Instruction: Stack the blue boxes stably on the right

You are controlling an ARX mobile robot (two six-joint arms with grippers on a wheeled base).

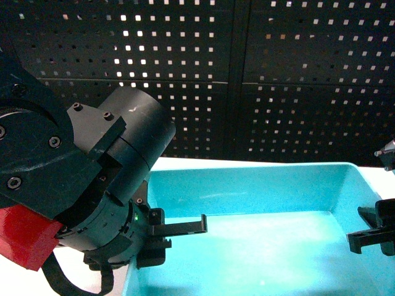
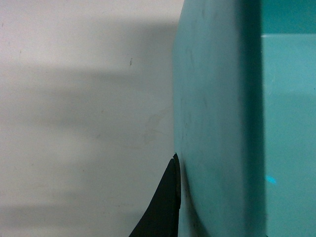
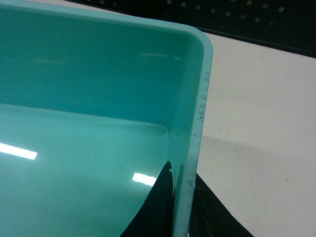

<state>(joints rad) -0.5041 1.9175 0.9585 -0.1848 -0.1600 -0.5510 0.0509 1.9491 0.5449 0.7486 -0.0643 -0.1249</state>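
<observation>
A single light turquoise blue box [image 1: 259,191] fills the lower head view, open side up. My left gripper [image 1: 185,234] sits at its left wall, one finger reaching inside over the floor. In the left wrist view one black finger [image 2: 165,207] presses against the outside of the blue box wall [image 2: 217,98]; the other finger is hidden behind that wall. My right gripper [image 1: 361,231] is at the right wall. In the right wrist view the right gripper [image 3: 181,182] is shut on the blue box rim [image 3: 195,123], one finger inside and one outside.
The box is over a white table [image 3: 261,123], which also shows beside the left wall [image 2: 74,98]. A dark perforated panel [image 1: 278,74] stands close behind the table. My bulky left arm [image 1: 92,185] blocks the lower left of the head view.
</observation>
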